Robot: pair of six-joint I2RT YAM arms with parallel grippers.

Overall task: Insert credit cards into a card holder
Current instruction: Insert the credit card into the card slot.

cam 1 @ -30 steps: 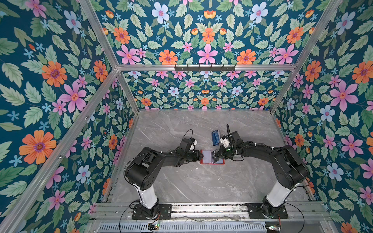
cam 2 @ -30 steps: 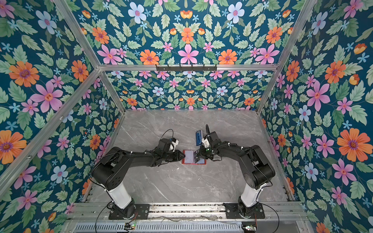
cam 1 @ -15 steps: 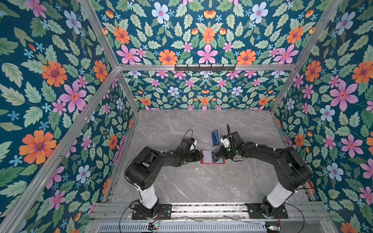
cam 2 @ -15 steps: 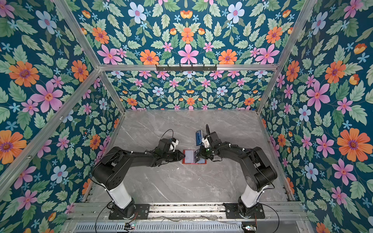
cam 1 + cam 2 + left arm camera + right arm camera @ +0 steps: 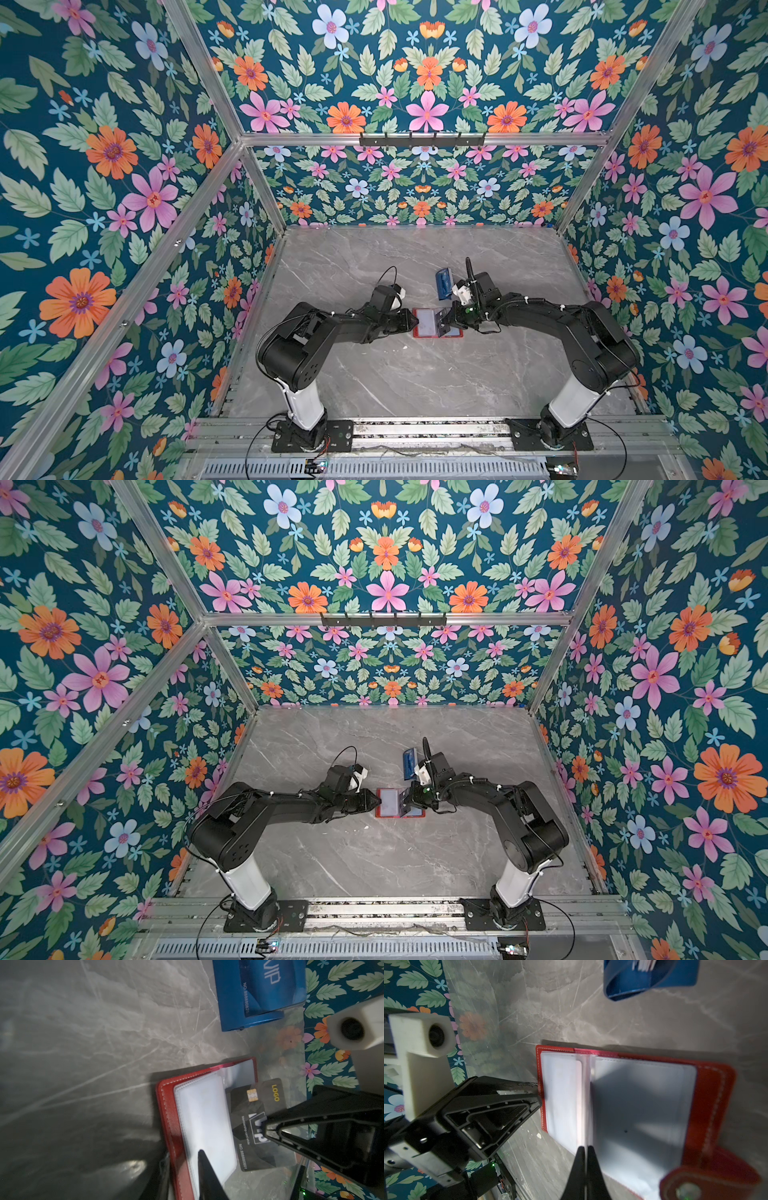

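Between the arms, the right claw pinched a thin black plastic chip card by its long edge, stiff and slick by the look, over the open red leather-like folding card holder; the left claw stood part open around that holder's outer edge on the grey marbled worktop.

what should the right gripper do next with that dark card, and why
Probably nudge the right gripper slightly toward the clear plastic sleeve of the open red leather-like wallet, feeding in the dark plastic card with a gold chip: most of the card shows outside the sleeve, and the left gripper seems to pin the wallet's edge.
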